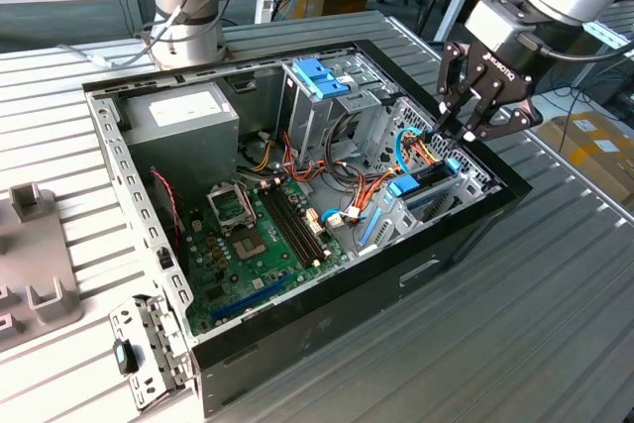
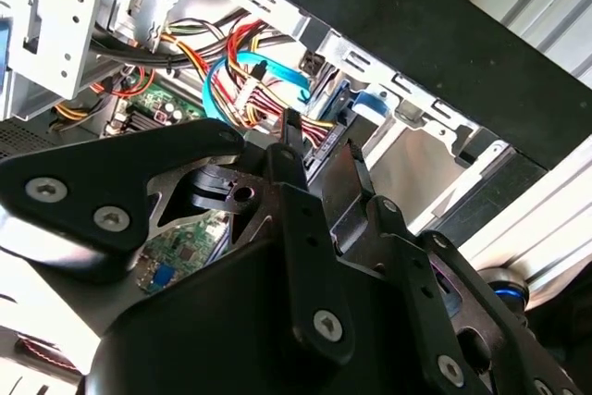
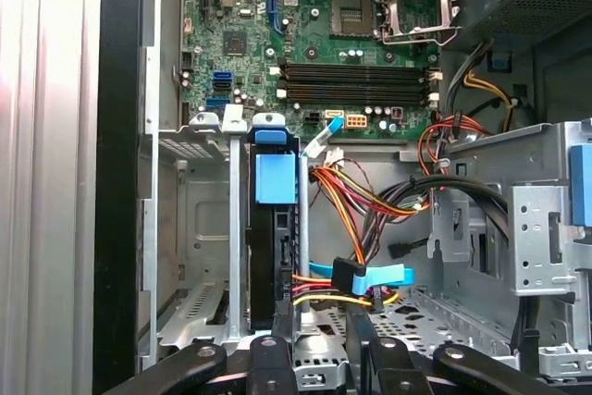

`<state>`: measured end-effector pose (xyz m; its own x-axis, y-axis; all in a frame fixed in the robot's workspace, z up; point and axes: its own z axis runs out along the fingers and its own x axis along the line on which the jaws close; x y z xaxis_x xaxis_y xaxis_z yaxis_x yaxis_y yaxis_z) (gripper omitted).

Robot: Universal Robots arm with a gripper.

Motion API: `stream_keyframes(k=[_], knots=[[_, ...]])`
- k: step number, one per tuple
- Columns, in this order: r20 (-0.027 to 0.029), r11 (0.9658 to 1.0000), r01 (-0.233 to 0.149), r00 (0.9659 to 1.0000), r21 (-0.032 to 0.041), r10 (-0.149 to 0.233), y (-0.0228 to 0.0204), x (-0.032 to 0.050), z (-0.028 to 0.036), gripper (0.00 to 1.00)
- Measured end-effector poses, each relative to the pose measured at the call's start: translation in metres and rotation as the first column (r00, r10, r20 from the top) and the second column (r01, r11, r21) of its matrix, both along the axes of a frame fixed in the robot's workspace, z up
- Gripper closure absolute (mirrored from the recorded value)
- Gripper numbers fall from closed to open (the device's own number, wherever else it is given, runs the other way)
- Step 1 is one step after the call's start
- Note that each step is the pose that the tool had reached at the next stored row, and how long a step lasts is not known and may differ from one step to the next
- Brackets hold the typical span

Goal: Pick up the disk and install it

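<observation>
The disk (image 1: 408, 186) stands on edge in the bay at the front corner of the open computer case (image 1: 297, 344), on the exterior view's right. Its blue tab end (image 3: 275, 178) faces the motherboard, and its dark body (image 3: 264, 256) sits between metal bay walls. My gripper (image 1: 462, 126) hangs just above the far end of that bay, over a bundle of coloured cables. Its black fingers (image 3: 270, 367) stand slightly apart in both wrist views, with nothing between them. One finger (image 2: 292, 145) lines up with the disk's end. The gripper (image 2: 321, 141) is open.
A tall metal drive cage with a blue handle (image 1: 322, 76) stands at the case's back. The power supply (image 1: 183, 116) and motherboard (image 1: 258, 235) fill the rest. Red, yellow and blue cables (image 3: 361, 275) cross beside the bay. A grey fixture (image 1: 35, 264) lies on the slatted table.
</observation>
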<state>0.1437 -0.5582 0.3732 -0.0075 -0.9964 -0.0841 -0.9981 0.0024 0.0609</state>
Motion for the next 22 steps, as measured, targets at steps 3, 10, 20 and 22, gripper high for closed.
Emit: stream_keyframes(k=[3,10,20,22], knots=[[0.0000,1.0000,0.000,1.0000,0.0000,0.000,0.0012,-0.0021,-0.0002,0.64],[0.0000,1.0000,0.000,1.0000,0.0000,0.000,0.0171,-0.0033,-0.0005,0.64],[0.0000,1.0000,0.000,1.0000,0.0001,0.000,0.0200,-0.0150,-0.0016,0.64],[0.0000,1.0000,0.000,1.0000,0.0000,0.000,0.0199,-0.0156,-0.0017,0.64]])
